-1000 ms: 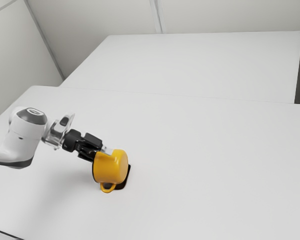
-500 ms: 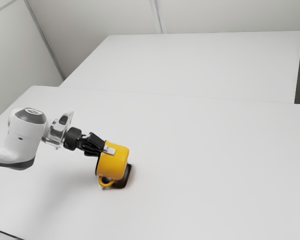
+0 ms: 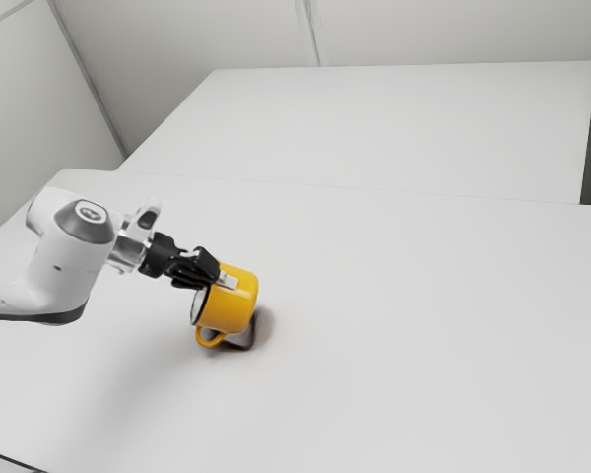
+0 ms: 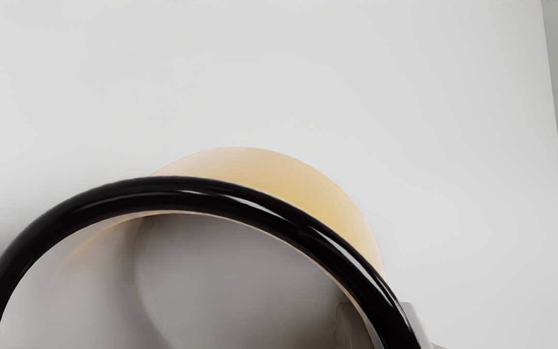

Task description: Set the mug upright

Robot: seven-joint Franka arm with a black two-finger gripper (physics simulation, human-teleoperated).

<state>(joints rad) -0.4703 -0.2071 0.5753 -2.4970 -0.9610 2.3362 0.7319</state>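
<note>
Mug [image 3: 230,307], yellow, cylindrical and black-rimmed, tilted over the white tabletop [image 3: 424,325]! The black two-finger gripper [image 3: 225,282] had its jaws nearly together, pinching the mug's side from inside and out. Grasped, yes; upright, no: levelling and standing it were left.

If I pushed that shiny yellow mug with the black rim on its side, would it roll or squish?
On its side, the yellow mug might roll, since its wall is round, but its yellow loop handle would probably stop it. It likely won't squish: the wall shows no dent where my black two-finger gripper pinches it.
</note>
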